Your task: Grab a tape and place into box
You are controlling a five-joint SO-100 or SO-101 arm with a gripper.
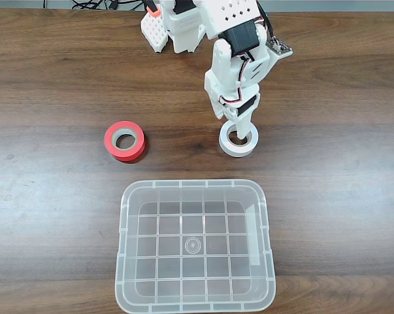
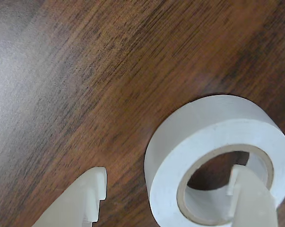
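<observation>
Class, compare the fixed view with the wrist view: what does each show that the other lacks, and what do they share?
Fixed view alone: the red tape roll, the clear box and the arm's body. Wrist view alone: close detail, with one finger inside the white tape's hollow and the other finger outside its wall. Shared: the white tape lying flat on the wooden table, with the gripper down at it.

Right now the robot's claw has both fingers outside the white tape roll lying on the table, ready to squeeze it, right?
Not quite: the wrist view shows one finger inside the hollow of the white tape roll and the other outside it, straddling the wall. The roll does lie on the table.
</observation>
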